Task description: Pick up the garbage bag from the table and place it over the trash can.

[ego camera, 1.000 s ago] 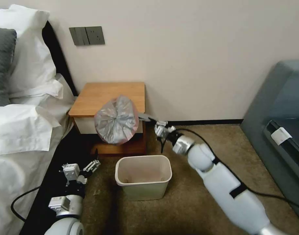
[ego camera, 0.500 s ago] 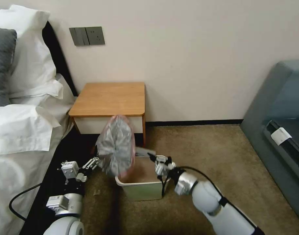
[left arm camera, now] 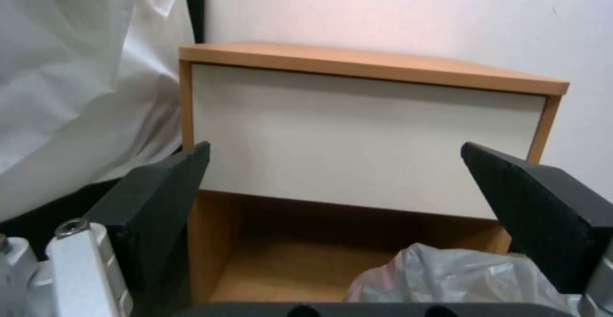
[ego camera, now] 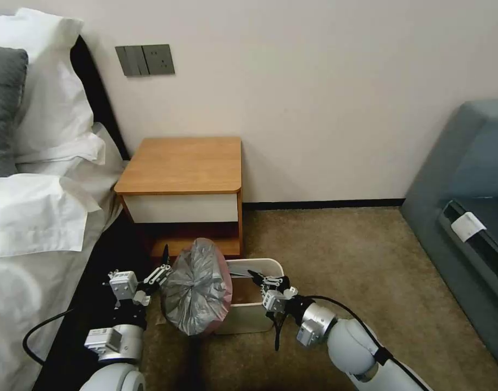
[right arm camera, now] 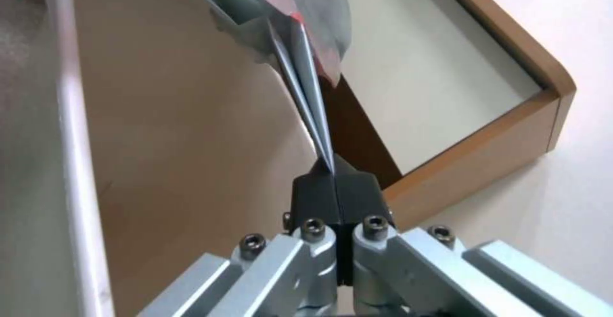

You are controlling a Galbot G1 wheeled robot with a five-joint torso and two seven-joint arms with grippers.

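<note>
**Bag hangs at the can's left rim, between the two grippers**

While the right gripper (ego camera: pixel 258 276) pinches one edge of the garbage bag (ego camera: pixel 197 288), the bag hangs as a crumpled grey disc over the near-left side of the trash can (ego camera: pixel 258 309), its pinkish rim band showing along the right edge. Right jaws are together, clamped on a thin pleat of the plastic; the right wrist view shows the fold (right arm camera: pixel 306 101) running straight out of the closed tips. That gripper sits over the can's opening, right of the bag.

Left gripper (ego camera: pixel 163 271) is low by the bed, just left of the bag and close to it, possibly touching. Its jaws stand wide apart with nothing between them; the left wrist view shows a bit of bag (left arm camera: pixel 447 274) beside one finger (left arm camera: pixel 543 216), to the right, not inside the gap.

Key relation: the bag's free edge lies right of the open left jaws, and the left arm is nearer that edge. Likely the mouth needs a second pinch there before it can be spread over the can rim.

Counter (ego camera: pixel 183 163) behind is bare on top. Bag is not yet over the can.
</note>
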